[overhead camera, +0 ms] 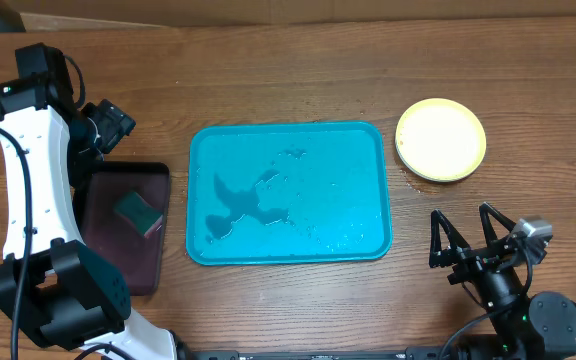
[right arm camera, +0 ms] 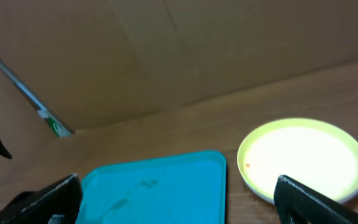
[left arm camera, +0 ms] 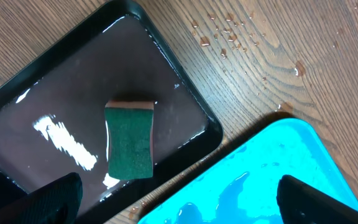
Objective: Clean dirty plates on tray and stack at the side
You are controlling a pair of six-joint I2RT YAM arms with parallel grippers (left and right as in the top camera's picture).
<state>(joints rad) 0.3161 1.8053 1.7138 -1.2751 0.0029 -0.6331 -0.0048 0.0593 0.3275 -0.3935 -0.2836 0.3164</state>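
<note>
Well, the left gripper (left arm camera: pixel 180 194) has its jaws spread as wide as they go, nothing between them and nothing touched. It hangs above the wet dark tray (overhead camera: pixel 96 205), out at nine o'clock from the tray (overhead camera: pixel 203 145). On the dark tray lies a green sponge (left arm camera: pixel 129 140), flat, its thin brown edge at twelve o'clock in the wrist view.

Over to the right gripper (overhead camera: pixel 463 232): jaws flung fully apart here too, bare, standing at three o'clock from the tray and at six o'clock from the plates (overhead camera: pixel 440 140).

The plates sit on the table (overhead camera: pixel 298 60) at two o'clock from the tray, close beside its corner but clear of it. A yellow-green one shows on top (how many lie under it, I cannot tell), and there is one tiny dark speck near its rim in the right wrist view.

The tray itself lies dead centre, its blue floor glistening with puddles (overhead camera: pixel 238 205), the biggest toward eight o'clock.

The table is brown wood grain, with droplets (left arm camera: pixel 227 30) scattered near the dark tray's corner. Behind the table rises plain brown cardboard (right arm camera: pixel 166 50).
</note>
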